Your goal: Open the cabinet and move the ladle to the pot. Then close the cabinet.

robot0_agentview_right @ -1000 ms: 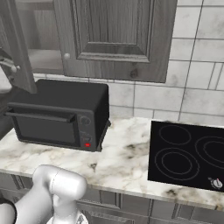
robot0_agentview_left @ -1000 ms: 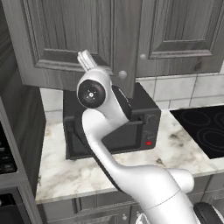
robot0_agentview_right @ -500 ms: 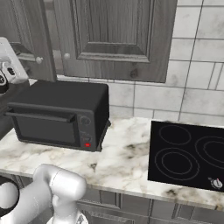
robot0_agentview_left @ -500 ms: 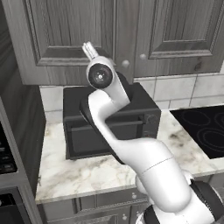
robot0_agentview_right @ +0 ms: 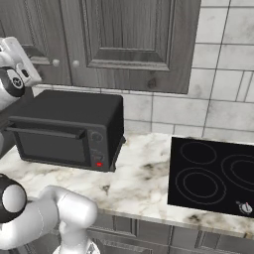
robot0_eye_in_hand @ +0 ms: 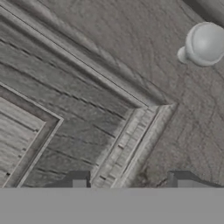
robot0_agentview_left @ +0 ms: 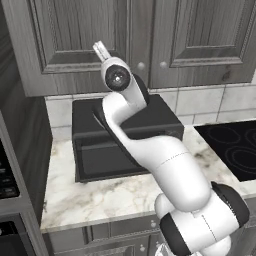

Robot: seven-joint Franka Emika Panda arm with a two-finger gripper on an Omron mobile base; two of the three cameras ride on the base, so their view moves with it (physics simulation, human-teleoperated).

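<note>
The grey wood-grain cabinet point(robot0_agentview_left: 205, 40) has both tall doors shut, and its two round silver knobs point(robot0_agentview_left: 141, 65) sit side by side at the middle seam. My gripper point(robot0_eye_in_hand: 129, 180) is raised against the lower inner corner of the left door point(robot0_agentview_left: 75, 40). It is open, with bare door panel between its fingertips point(robot0_eye_in_hand: 78, 179). In the hand view the left door's knob point(robot0_eye_in_hand: 203, 43) shows close by at the upper right, apart from the fingers. The ladle and the pot are out of view.
A black microwave point(robot0_agentview_left: 125, 135) stands on the marble counter point(robot0_agentview_right: 144, 178) right under the cabinet and under my arm. A black glass cooktop point(robot0_agentview_right: 213, 173) lies to the right. A dark tall unit point(robot0_agentview_left: 15, 165) borders the counter on the left.
The left cabinet door, ajar a second ago, has swung shut. My hand rose and moved right with it, up to the door's face. The fingers have drawn somewhat closer together.
</note>
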